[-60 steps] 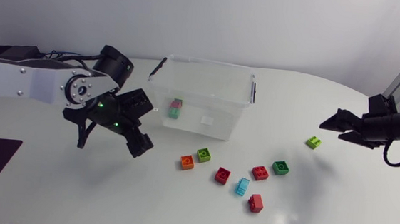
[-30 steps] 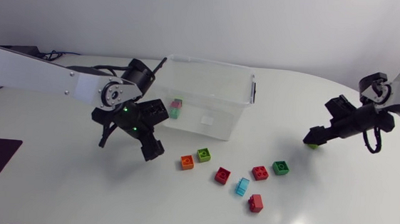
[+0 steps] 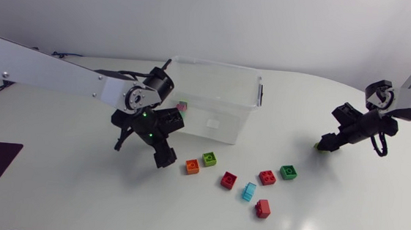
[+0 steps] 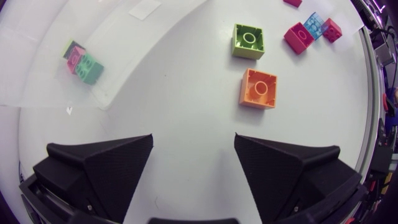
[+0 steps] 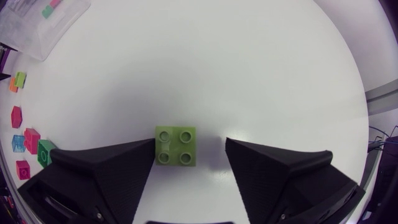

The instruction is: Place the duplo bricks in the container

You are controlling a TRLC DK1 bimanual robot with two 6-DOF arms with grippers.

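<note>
Left claw [image 4: 193, 137]: hanging low over the surface [image 3: 344, 221] just in front of the container's near-left corner, fingers spread wide and gripping nothing.
Orange brick [image 4: 258, 88]: lying studs-down ahead of the left claw, leaning toward one finger's side, touching neither finger.
Yellow-green brick [image 4: 249, 41]: sitting just beyond the orange brick, close by but apart.
Right claw [image 5: 189, 142]: hovering down at the surface well to the right of the container, fingers standing wide and clamping nothing.
Lime brick [image 5: 176, 145]: resting studs-up between the right claw's fingertips, sitting close against one finger and leaving a clear gap to the other.
Container [image 3: 228, 102]: standing open-topped and clear-walled toward the far middle of the surface.
Pink brick [image 4: 78, 57] and mint brick [image 4: 91, 68]: lying side by side inside the container, near its left wall.
Red bricks [image 3: 228, 180] [image 3: 267, 177] [image 3: 262, 208]: lying scattered on the surface in front of the container, well outside it.
Blue brick [image 3: 248, 192]: lying among the red bricks, see-through, near all three.
Green brick [image 3: 288, 171]: sitting just beside the rightmost red brick, on the side nearer the right claw.
</note>
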